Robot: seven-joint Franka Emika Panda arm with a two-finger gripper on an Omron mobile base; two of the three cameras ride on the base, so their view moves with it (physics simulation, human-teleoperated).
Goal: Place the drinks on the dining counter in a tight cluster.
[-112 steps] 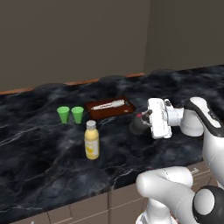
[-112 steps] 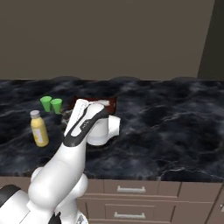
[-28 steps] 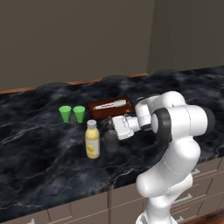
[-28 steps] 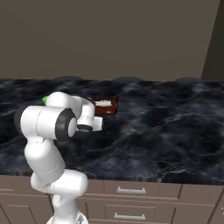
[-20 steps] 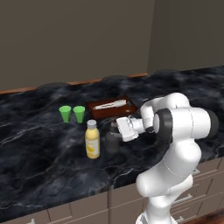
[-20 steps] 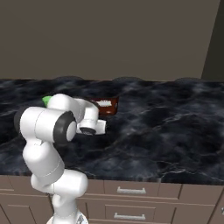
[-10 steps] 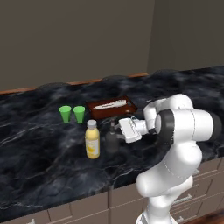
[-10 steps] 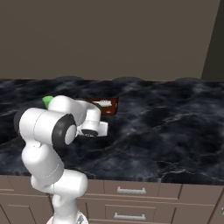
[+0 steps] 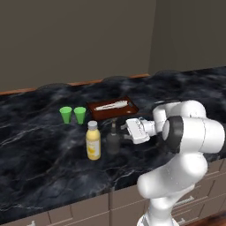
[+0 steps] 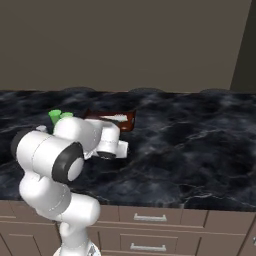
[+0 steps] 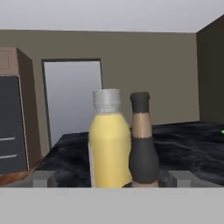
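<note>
Your dark grey narrow-necked bottle (image 9: 113,138) stood upright on the black marble table (image 9: 39,145), just beside the yellow bottle with a pale grey cap (image 9: 92,141). Your gripper (image 9: 124,131) sat level beside the dark bottle, its fingers spread apart, gripping nothing.

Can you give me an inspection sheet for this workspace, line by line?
Surface: black marble dining counter, white veining, beige drawers below.
Job's things: yellow bottle and dark grey bottle upright, close together.
Clutter: white utensil lying in brown tray; two green cups left of the tray.
Grippers: gripper open, beside the dark grey bottle, holding nothing.
Cables: nothing seen.
Surroundings: brown wall, doorway in hand view.
</note>
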